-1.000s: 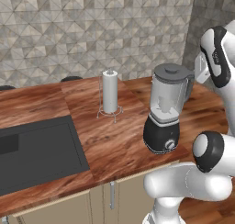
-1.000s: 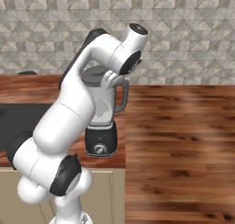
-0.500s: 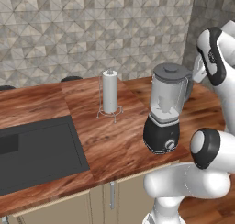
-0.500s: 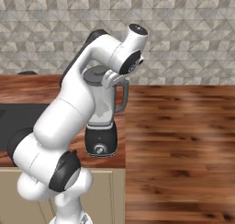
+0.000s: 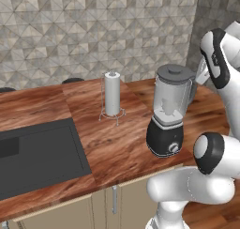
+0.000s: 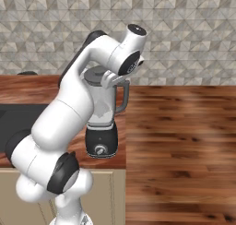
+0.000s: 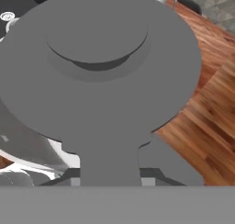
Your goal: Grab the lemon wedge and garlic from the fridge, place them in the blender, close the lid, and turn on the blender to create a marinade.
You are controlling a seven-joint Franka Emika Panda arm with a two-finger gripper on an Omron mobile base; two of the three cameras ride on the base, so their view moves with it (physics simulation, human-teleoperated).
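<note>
One lid (image 7: 98, 76) sits flat on top of the blender (image 5: 169, 115), jar closed. In the hand view the lid is dead ahead of the hand and very close, its short side tab (image 7: 109, 165) pointing back toward the camera, so the tab's long axis runs straight at the jaws. The fingertips can't be made out there, and the base views hide the gripper behind the arm, so jaw state: cannot tell, and no telling whether the tab is pinched or just beside them.

Blender stands on the wooden counter (image 5: 112, 143) near its front edge, silver knob (image 5: 174, 148) facing the robot. Jar handle (image 6: 123, 96) is on the right side in the right base view, tucked under the white wrist. Nothing legible inside the jar at this size; lemon wedge and garlic can't be confirmed.

Judgement: lid step looks done or nearly so. What's left is the knob, which lies well below the hand on the near face of the base, so the next move calls for backing off the tab, then dropping down the front of the jar.

Further out: paper towel roll (image 5: 112, 94) on its wire stand, left and far of the blender, well apart. Black cooktop (image 5: 37, 153) far left.
</note>
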